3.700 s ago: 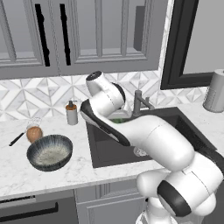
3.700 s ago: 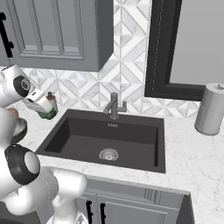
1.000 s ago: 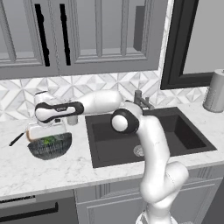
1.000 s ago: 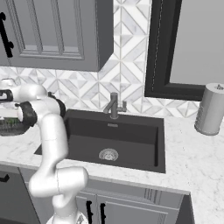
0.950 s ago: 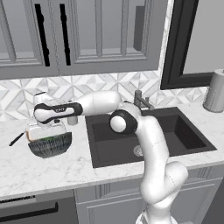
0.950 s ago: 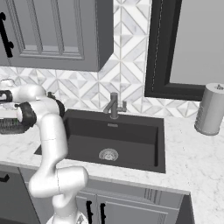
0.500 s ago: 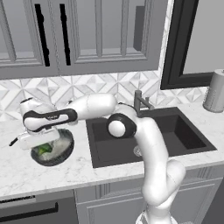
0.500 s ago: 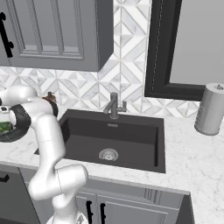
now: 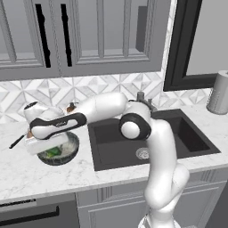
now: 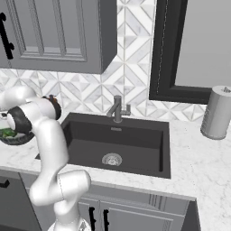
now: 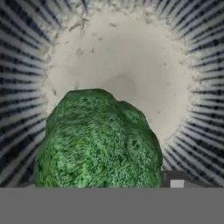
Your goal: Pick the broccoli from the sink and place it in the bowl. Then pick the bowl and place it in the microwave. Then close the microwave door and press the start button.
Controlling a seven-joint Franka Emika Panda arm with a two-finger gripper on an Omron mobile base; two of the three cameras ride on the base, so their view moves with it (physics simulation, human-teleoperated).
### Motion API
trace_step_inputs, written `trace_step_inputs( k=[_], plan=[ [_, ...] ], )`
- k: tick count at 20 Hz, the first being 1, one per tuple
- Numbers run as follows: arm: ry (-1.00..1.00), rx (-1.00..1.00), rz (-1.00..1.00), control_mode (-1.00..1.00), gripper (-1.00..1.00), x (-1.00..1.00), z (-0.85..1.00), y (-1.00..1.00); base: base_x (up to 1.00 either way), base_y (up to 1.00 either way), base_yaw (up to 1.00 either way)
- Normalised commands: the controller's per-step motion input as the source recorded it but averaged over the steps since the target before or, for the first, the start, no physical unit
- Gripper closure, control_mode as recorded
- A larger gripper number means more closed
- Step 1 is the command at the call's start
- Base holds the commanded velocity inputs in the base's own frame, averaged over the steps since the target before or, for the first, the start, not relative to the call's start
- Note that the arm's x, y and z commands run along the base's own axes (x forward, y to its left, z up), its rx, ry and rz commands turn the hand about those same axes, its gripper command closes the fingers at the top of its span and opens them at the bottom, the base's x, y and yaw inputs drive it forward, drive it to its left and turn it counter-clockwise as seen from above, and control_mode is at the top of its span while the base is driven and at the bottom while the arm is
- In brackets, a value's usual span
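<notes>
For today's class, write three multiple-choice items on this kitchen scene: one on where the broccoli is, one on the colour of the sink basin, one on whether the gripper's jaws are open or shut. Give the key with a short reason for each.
1. Where is the broccoli?
A. In the sink
B. In the bowl
C. On the counter beside the paper towel roll

2. What colour is the sink basin?
A. Dark grey
B. White
C. Bright red

3. How do the jaws of the gripper stand?
A. Shut tight on the faucet
B. Shut on the bowl's rim
C. Open, over the bowl

Key:
1 B: the hand view shows the green floret lying on the pale speckled inside of the bowl.
2 A: both base views show a dark grey basin with a round metal drain.
3 C: the hand sits over the bowl on the counter with its jaws wide.
</notes>
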Motion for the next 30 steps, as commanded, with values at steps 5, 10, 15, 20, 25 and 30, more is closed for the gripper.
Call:
trace_step_inputs(
  k=[5, 10, 15, 20, 25, 30],
  plan=[
    [-0.01, 0.0, 0.0, -1.0, -1.0, 0.38, 0.0, -0.17, 0.0, 0.0, 0.0],
    [-0.01, 0.0, 0.0, -1.0, -1.0, 0.0, -0.01, -0.08, 0.0, 0.0, 0.0],
    [-0.03, 0.0, -0.03, -1.0, -1.0, -0.46, 0.01, 0.0, 0.0, 0.0, 0.0],
    [0.0, 0.0, -0.08, -1.0, -1.0, -0.05, 0.18, -0.1, 0.0, 0.0, 0.0],
    [0.0, 0.0, -0.08, -1.0, -1.0, 0.0, 0.4, -0.5, 0.0, 0.0, 0.0],
    [0.0, 0.05, -0.1, -1.0, -1.0, 0.0, 0.29, -0.58, 0.0, 0.0, 0.0]
  ],
)
